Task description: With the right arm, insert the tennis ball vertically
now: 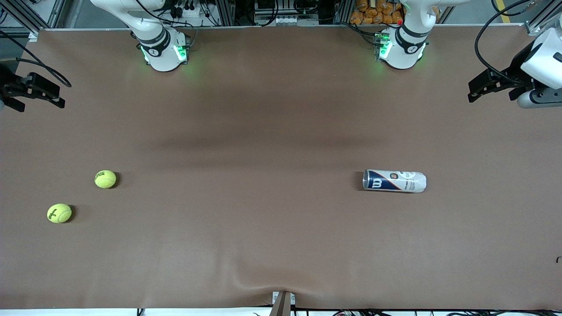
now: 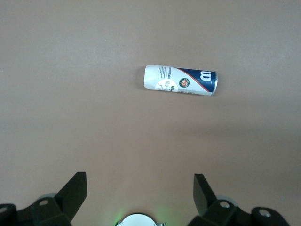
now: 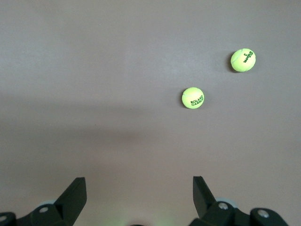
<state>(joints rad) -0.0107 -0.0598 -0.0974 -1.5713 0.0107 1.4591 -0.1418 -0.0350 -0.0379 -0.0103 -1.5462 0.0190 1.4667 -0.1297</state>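
Two yellow tennis balls lie on the brown table toward the right arm's end: one (image 1: 105, 179) (image 3: 193, 98) farther from the front camera, the other (image 1: 59, 213) (image 3: 242, 60) nearer to it. A white and blue ball can (image 1: 394, 181) (image 2: 180, 80) lies on its side toward the left arm's end. My right gripper (image 1: 55, 94) (image 3: 139, 183) hangs open and empty over the table's edge at the right arm's end, well apart from the balls. My left gripper (image 1: 472, 91) (image 2: 140, 181) hangs open and empty over the left arm's end, away from the can.
Both arm bases (image 1: 162, 52) (image 1: 401, 50) stand along the table's edge farthest from the front camera. A small bracket (image 1: 283, 303) sits at the middle of the nearest edge, where the brown cloth (image 1: 281, 131) wrinkles slightly.
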